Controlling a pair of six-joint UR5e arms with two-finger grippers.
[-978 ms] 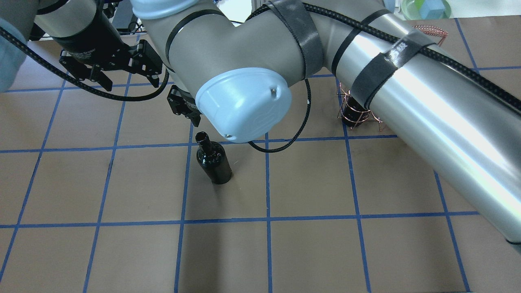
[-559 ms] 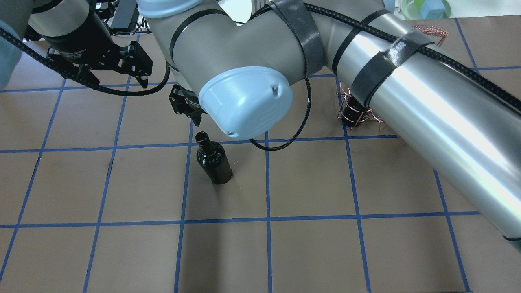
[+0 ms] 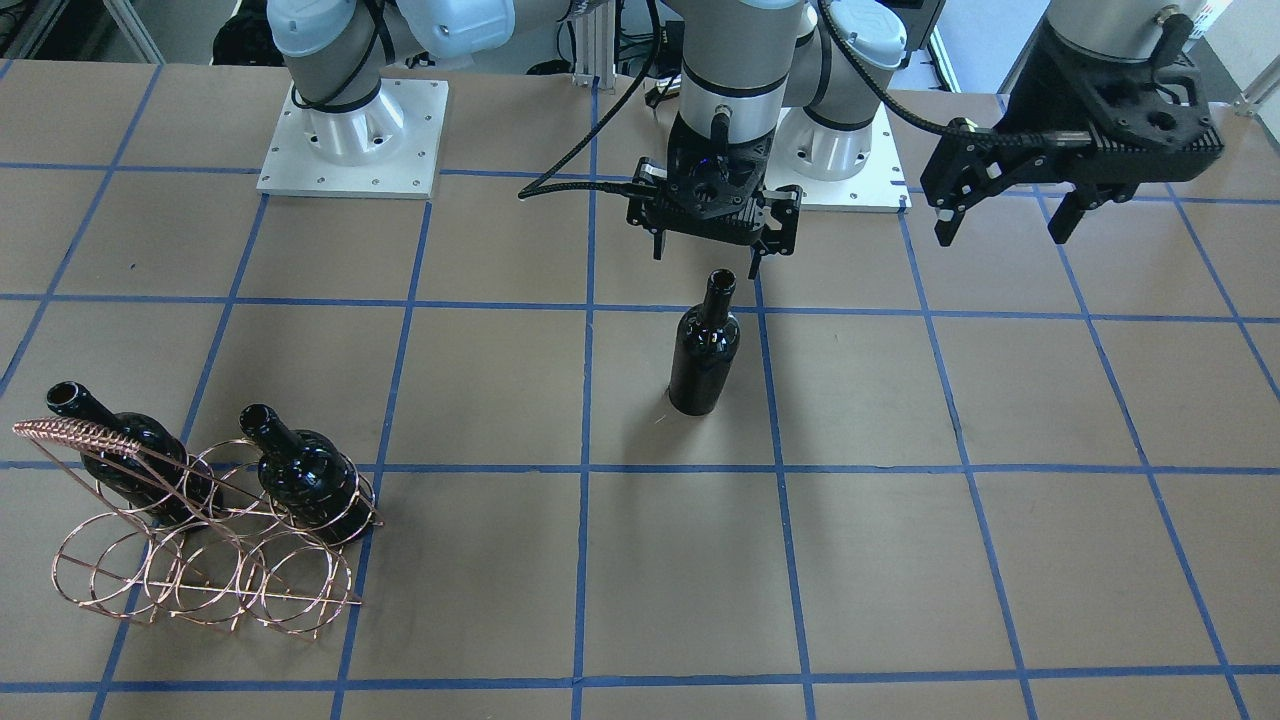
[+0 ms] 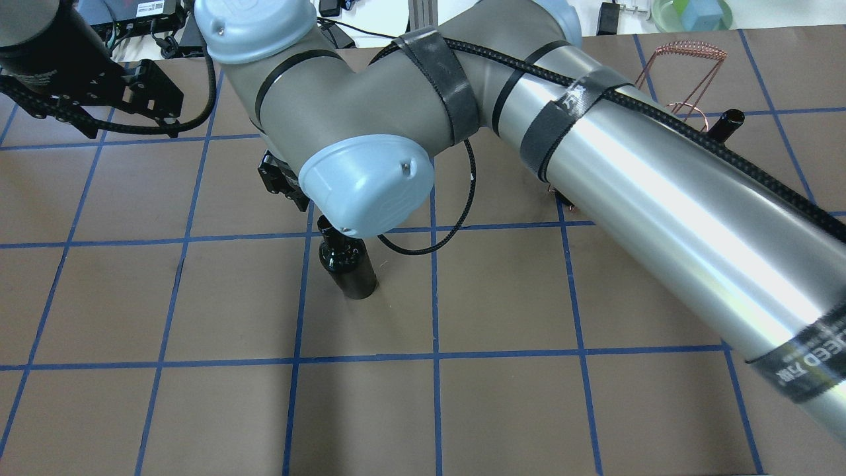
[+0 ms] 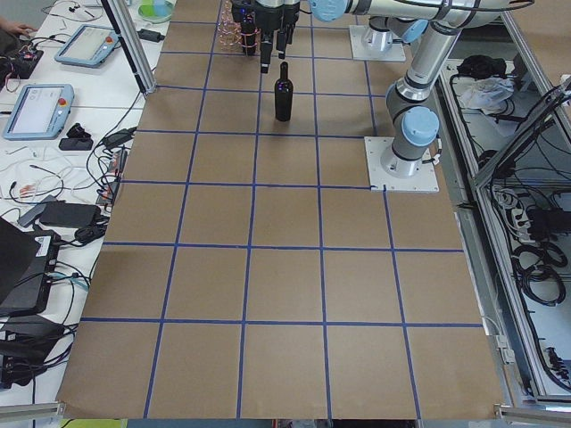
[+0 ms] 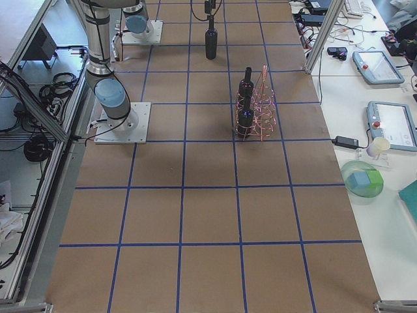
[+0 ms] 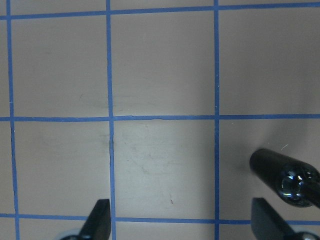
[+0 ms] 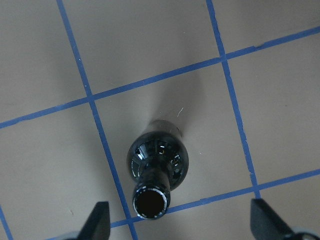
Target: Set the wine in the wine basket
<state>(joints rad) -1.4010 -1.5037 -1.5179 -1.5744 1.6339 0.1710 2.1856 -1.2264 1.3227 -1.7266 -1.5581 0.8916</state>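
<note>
The wine bottle [image 3: 705, 350] is glossy black and stands upright, alone, mid-table; it also shows in the overhead view [image 4: 348, 268]. My right gripper [image 3: 707, 258] is open and hovers just above its mouth, on the robot's side. In the right wrist view the bottle's mouth [image 8: 149, 202] sits between the fingers, left of centre, and the right gripper [image 8: 181, 222] holds nothing. My left gripper [image 3: 1002, 235] is open and empty, well off to the bottle's side. The copper wire wine basket [image 3: 200, 560] stands far off with two look-alike bottles [image 3: 300, 470] in it.
The table is brown paper with a blue tape grid. In the overhead view my right arm's elbow and forearm [image 4: 628, 185] cover most of the basket; only its handle [image 4: 684, 49] and one bottle neck [image 4: 727, 122] show. The left wrist view catches the standing bottle [image 7: 287, 175] at its right edge.
My right arm has dropped and its wrist now covers the bottle's neck in the overhead view. My left gripper has drawn back toward the far left corner. The bottle has not moved.
</note>
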